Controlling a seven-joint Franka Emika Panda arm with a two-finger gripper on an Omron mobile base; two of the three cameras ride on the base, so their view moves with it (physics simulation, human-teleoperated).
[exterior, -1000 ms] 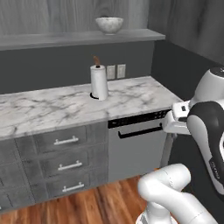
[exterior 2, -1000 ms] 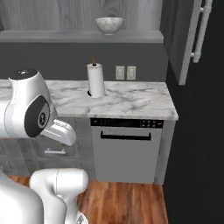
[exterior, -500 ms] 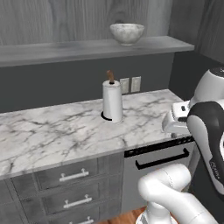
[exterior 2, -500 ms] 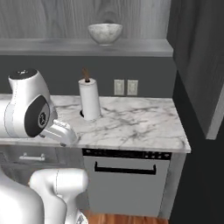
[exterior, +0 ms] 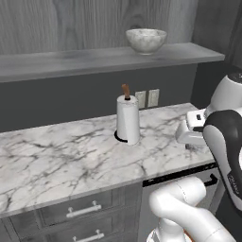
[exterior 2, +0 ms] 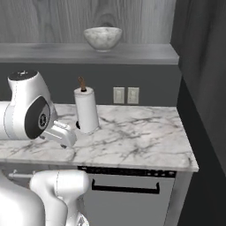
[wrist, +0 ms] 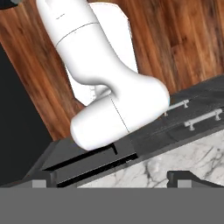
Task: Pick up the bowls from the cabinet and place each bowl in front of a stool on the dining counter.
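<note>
One bowl [exterior: 146,40] sat on the long grey shelf [exterior: 71,60], near its right end. It was round and deep, white and grey like marbled stone, and it stood the right way up. In the right base view the same bowl [exterior 2: 103,38] sat on the shelf [exterior 2: 141,53] with grey wood panels behind it. Below the shelf was a marble counter [exterior: 61,160] over grey drawers [exterior: 80,210] with silver handles. One roll of paper towels [exterior: 128,120] stood up on that counter, on a holder with a brown top. Two light wall plates [exterior 2: 125,95] were on the dark wall, just beside the roll. In the hand view the gripper [wrist: 112,178] pointed down at the counter edge, two drawer handles [wrist: 202,119] and the wood floor [wrist: 183,39]. Its two dark fingertips [wrist: 186,177] stood wide apart and held nothing.
</note>
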